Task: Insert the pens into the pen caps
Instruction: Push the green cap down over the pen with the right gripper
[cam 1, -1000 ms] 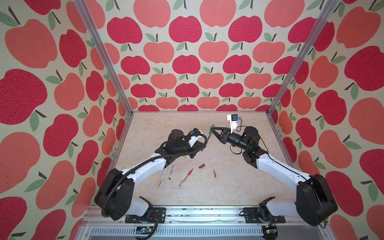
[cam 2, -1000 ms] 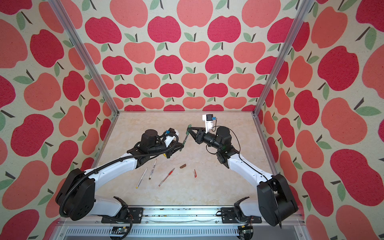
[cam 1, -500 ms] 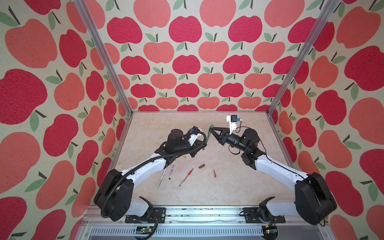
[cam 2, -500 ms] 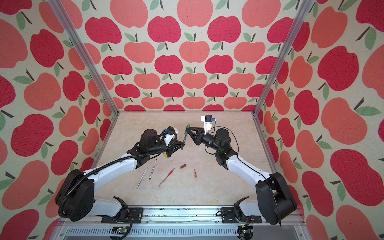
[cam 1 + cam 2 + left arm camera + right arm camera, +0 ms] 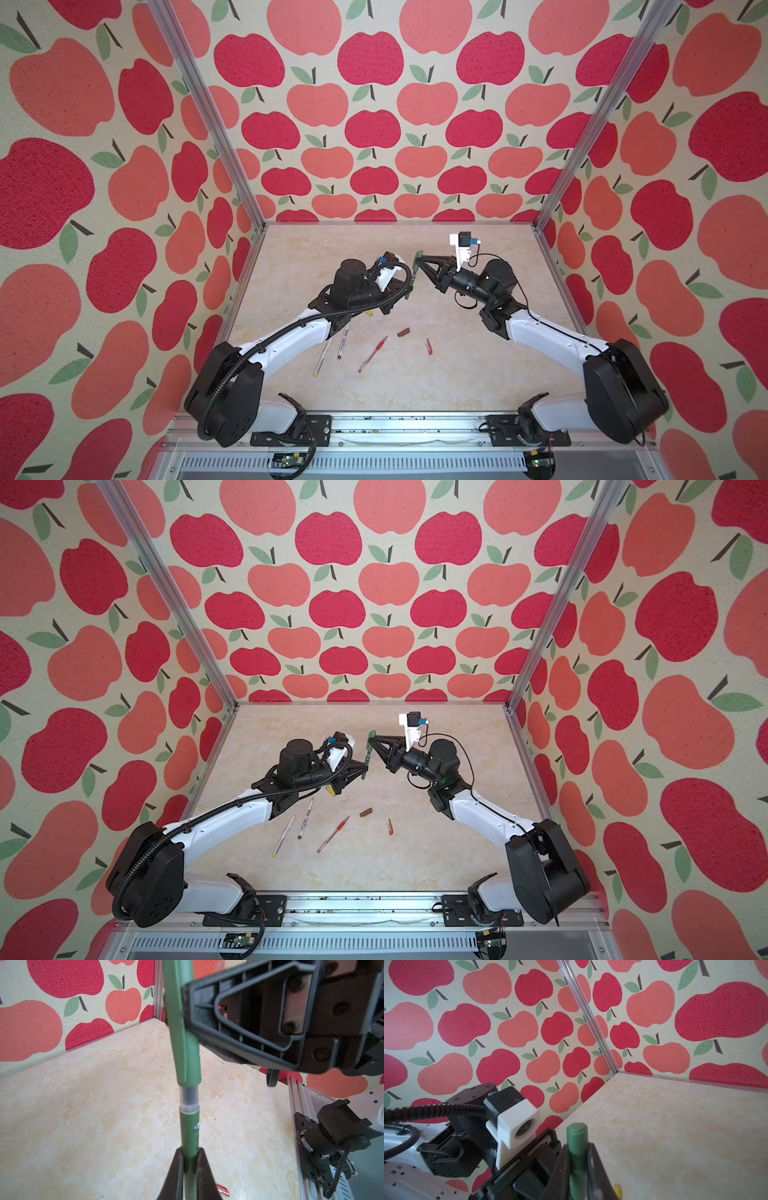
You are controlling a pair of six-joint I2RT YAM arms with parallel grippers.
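1. in both top views the left gripper [image 5: 404,293] is clenched on the green pen [image 5: 409,284] and holds it raised over the middle of the table [image 5: 478,374]. the right gripper [image 5: 419,260] grasps the green cap [image 5: 417,255]. a second ago the cap was already at the pen's upper end. the right arm has since moved in, and cap and pen still meet in one line.
2. on the table in the same views, the red pen [image 5: 333,834], two white pens [image 5: 283,836], the brown cap [image 5: 365,812] and the red cap [image 5: 390,827] lie where they lay before. the yellow cap [image 5: 330,791] sits just beside the left arm.
3. in the left wrist view the pen [image 5: 188,1132] rises from between the closed fingers [image 5: 176,1172] into the cap [image 5: 182,1039]. a clear band of the pen shows below the cap's lip, so the cap is on but probably not pushed home.
4. in the right wrist view the cap's closed end [image 5: 576,1132] sticks out beyond the fingers [image 5: 595,1167] pinched on it. the pen is hidden behind them.
5. the first pair looks nearly joined, and a last straight push seems to be needed. three pairs are left.
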